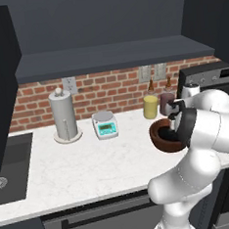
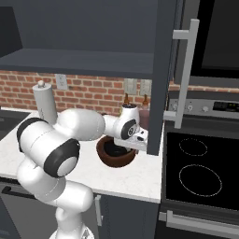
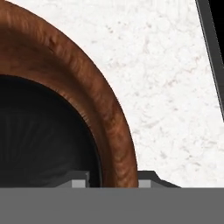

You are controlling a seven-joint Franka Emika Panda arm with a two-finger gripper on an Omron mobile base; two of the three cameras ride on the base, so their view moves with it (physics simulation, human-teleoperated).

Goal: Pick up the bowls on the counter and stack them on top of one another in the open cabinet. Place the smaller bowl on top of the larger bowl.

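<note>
On the counter (image 3: 175, 87), the tool (image 3: 113, 180) clamps the larger bowl's (image 3: 94, 100) rim between its fingers.

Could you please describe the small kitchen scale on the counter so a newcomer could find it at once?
On the white marbled counter below the red brick wall, look right of the tall grey paper-towel holder. The small white scale with a pale green face sits there, low and boxy, unlike the upright yellow jar farther right.

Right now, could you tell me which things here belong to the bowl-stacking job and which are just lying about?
Job: brown bowl with the fingers astride its rim; counter; open cabinet shelf.

Lying about: paper towel holder, kitchen scale, yellow jar, maroon jar, stove, sink.
</note>
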